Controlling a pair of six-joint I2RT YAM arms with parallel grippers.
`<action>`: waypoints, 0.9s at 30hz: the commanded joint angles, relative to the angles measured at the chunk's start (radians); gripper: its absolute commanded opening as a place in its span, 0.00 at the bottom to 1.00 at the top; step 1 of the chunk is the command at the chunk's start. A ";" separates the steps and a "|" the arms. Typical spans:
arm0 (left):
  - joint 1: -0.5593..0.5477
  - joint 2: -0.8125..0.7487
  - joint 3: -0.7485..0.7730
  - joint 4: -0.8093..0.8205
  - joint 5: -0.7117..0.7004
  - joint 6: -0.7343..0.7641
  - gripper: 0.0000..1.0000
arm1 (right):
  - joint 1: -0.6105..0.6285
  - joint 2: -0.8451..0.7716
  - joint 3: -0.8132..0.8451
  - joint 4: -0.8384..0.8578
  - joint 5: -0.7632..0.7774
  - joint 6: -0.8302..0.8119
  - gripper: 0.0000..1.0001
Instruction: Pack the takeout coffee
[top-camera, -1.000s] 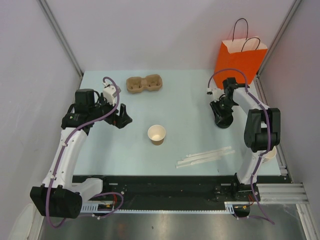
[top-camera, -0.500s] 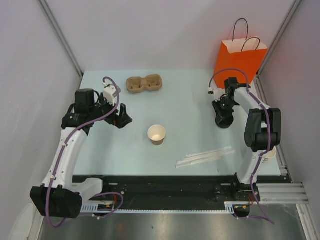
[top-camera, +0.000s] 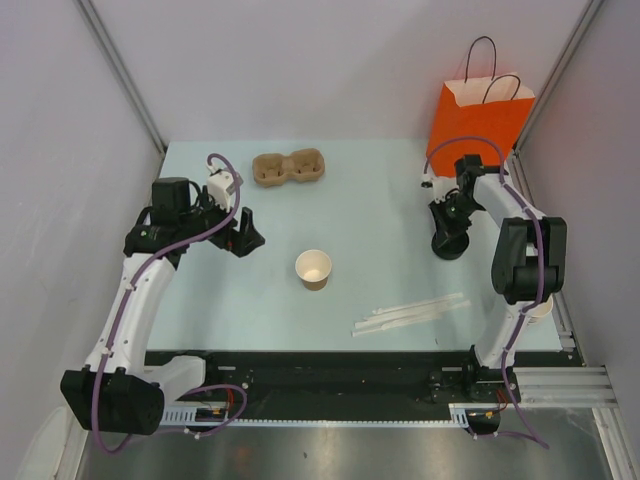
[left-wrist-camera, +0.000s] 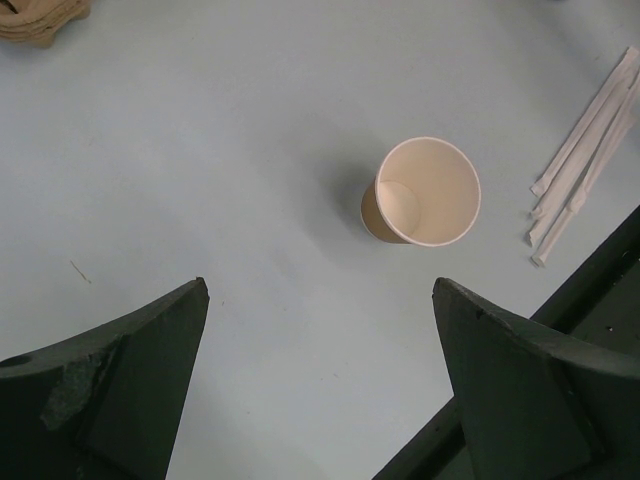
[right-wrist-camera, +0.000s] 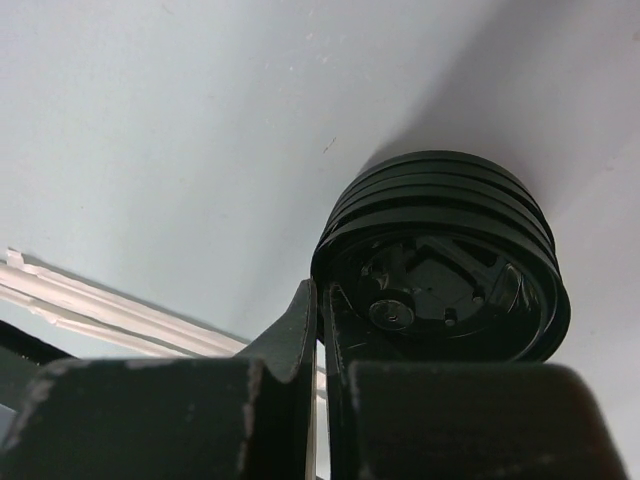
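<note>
**Coffee not yet lidded, nothing packed**

The right fingers (right-wrist-camera: 303, 325) are pressed together at the edge of a stack of black lids (right-wrist-camera: 440, 215), which sits near the right edge of the desk (top-camera: 370, 210), in front of the orange bag (top-camera: 480, 125). Their tips meet right at the rim of the top lid. Whether that rim is actually pinched between them cannot be told from the wrist view.

The left fingers (left-wrist-camera: 150, 360) stand wide apart with nothing in them, hovering over the left half of the desk and looking toward the cup (left-wrist-camera: 420, 190).

That cup stands upright and alone about mid-desk, open-topped and with no lid on it. No lidded cup shows anywhere, so the takeout coffee is not assembled yet, and this cup looks like the one meant for it.

The bag stands upright in the far right corner. A pulp carrier (top-camera: 290, 167) lies at the far edge, left of the middle. Some wrapped straws (top-camera: 410, 313) lie by the near edge.

By my reading the task is at an early stage. A lid has to come off the stack and go onto the cup. The closed cup then has to be carried to the bag and set inside. None of this is done.
</note>
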 joint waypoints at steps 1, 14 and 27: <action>-0.007 0.006 0.029 -0.004 0.007 0.026 0.99 | -0.011 -0.075 0.056 -0.043 -0.031 -0.017 0.00; -0.005 -0.060 0.004 0.029 0.085 0.133 0.99 | -0.011 -0.141 0.239 -0.244 -0.250 -0.065 0.00; -0.284 -0.223 -0.068 0.137 0.170 0.691 0.99 | 0.179 -0.225 0.219 -0.543 -0.660 -0.208 0.00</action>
